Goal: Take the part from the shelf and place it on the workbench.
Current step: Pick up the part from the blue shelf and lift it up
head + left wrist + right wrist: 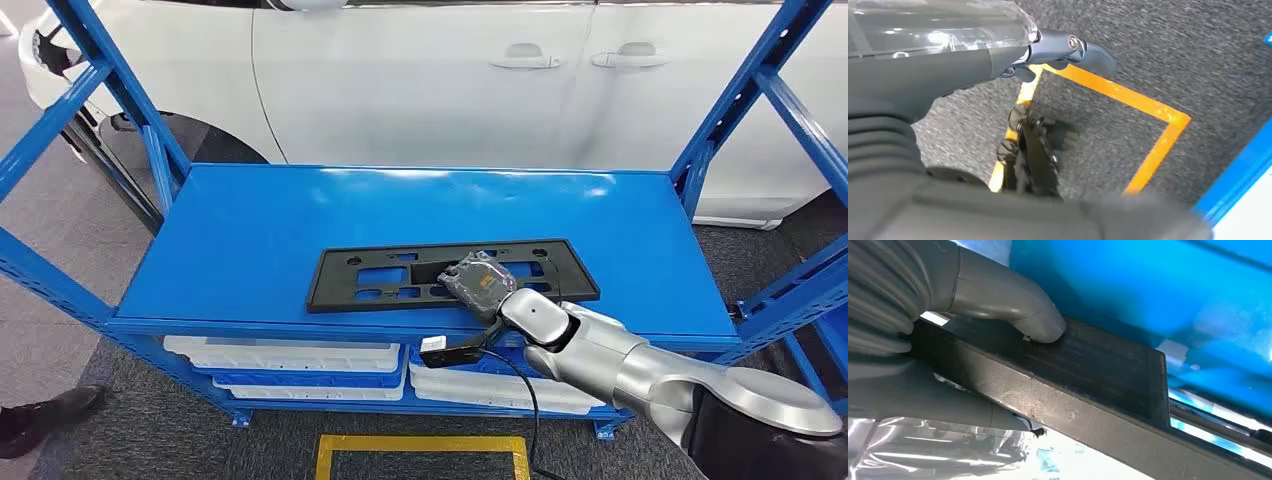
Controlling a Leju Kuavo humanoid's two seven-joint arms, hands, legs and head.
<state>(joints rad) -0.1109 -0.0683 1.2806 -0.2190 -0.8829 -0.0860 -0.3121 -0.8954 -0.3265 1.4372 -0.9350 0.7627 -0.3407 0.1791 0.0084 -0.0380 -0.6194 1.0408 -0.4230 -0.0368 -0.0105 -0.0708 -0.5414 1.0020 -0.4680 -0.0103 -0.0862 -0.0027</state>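
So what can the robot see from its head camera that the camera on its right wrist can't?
Head view alone: the whole blue shelf, a white car behind it, white trays on the lower level, and yellow floor tape. Right wrist view alone: up close, the grey thumb pressing on the part's top face, with fingers under its edge. Both share the right hand on the black part and the blue shelf surface.

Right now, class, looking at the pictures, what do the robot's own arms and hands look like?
The right arm is glossy silver in rounded segments, a black cable trailing beside it. The right hand carries a grey cover with an orange mark. Close up, a ribbed grey cover and thick grey thumb. The left hand has dark fingers.
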